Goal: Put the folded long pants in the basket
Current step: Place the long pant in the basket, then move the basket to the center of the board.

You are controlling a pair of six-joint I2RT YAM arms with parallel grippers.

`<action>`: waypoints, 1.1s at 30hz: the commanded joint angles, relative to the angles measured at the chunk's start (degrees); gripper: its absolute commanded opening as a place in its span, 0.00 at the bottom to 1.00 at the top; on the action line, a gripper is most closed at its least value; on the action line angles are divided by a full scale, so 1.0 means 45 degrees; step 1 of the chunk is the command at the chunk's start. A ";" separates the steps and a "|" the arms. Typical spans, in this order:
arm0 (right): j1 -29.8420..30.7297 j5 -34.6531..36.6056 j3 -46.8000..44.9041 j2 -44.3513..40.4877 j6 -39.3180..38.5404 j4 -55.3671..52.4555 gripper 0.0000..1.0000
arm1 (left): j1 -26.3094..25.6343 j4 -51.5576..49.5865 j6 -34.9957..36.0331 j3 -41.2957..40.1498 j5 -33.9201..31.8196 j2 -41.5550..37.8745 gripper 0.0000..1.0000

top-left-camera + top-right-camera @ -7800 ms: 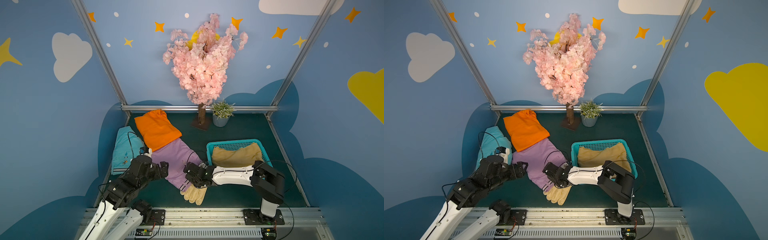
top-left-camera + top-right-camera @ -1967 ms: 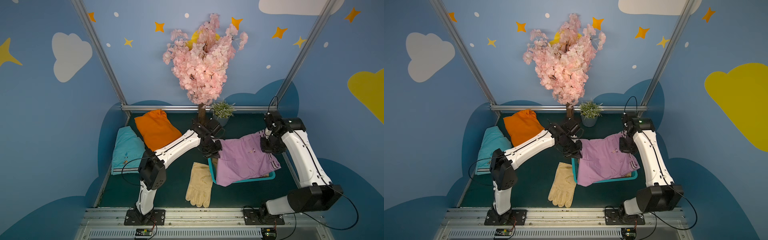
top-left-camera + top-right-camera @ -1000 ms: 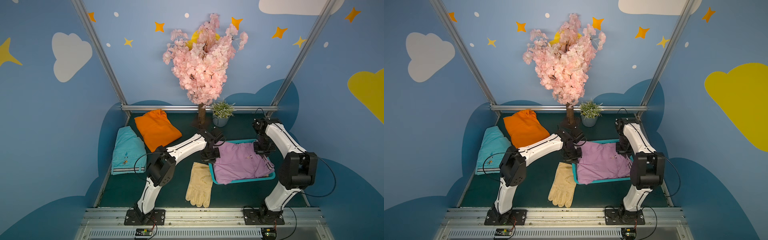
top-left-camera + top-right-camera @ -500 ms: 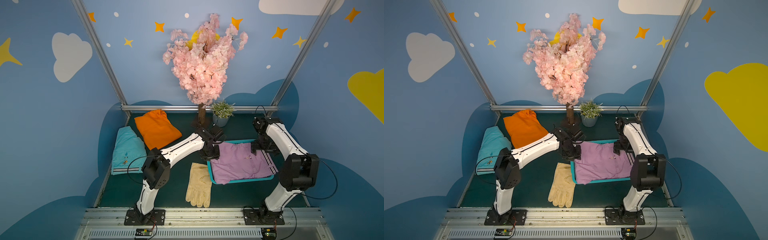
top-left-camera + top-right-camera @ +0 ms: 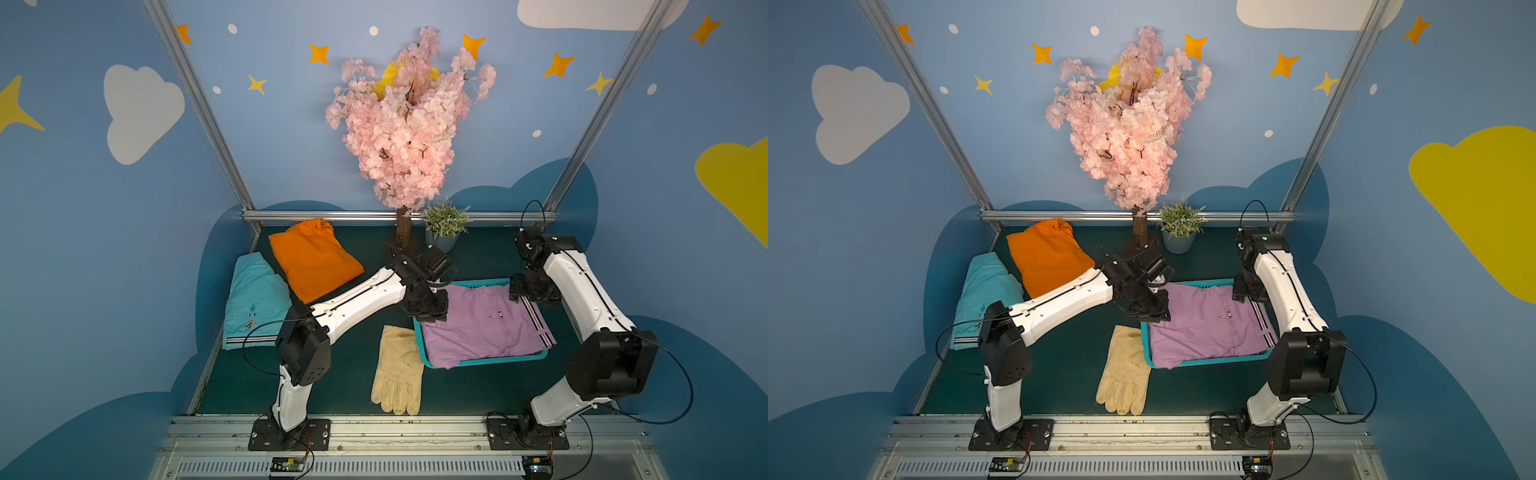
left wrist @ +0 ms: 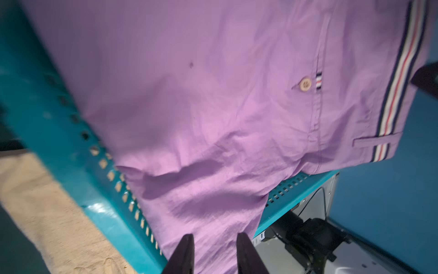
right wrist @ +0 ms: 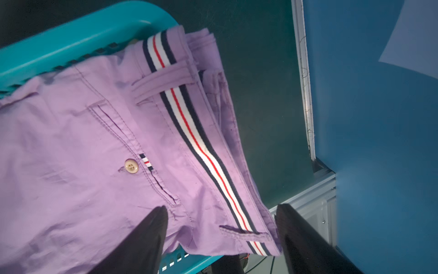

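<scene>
Folded lilac cotton pants (image 5: 482, 324) with a navy, white and red striped band and a pale button lie flat in the shallow teal perforated plastic basket (image 5: 494, 362) and fill it. The striped edge overhangs the rim on my right side, and one corner drapes over the near rim.

My left arm (image 5: 357, 297) stretches across the dark green table (image 5: 349, 365). Its left gripper (image 6: 214, 237) hovers over the pants' glove-side edge, fingers slightly parted and holding nothing. My right gripper (image 7: 221, 208) hangs above the striped corner, fingers spread wide and empty.

A cream work glove (image 5: 397, 370) lies just beside the basket. Folded orange pants (image 5: 313, 259) and turquoise pants (image 5: 253, 299) lie well apart from it.
</scene>
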 commanded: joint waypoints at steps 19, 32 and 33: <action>0.0848 -0.1157 -0.1120 0.0629 0.0298 0.0849 0.86 | 0.3335 0.0231 0.0986 -0.5136 -0.0171 -0.1406 0.26; 0.1795 -0.3994 -0.1715 0.0302 -0.0015 0.2386 0.83 | 0.5250 0.0568 0.1690 -0.7649 0.0301 -0.3585 0.26; 0.1820 -0.4055 -0.1664 0.0292 0.0020 0.2396 0.83 | 0.5352 0.0585 0.1722 -0.7738 0.0392 -0.3712 0.26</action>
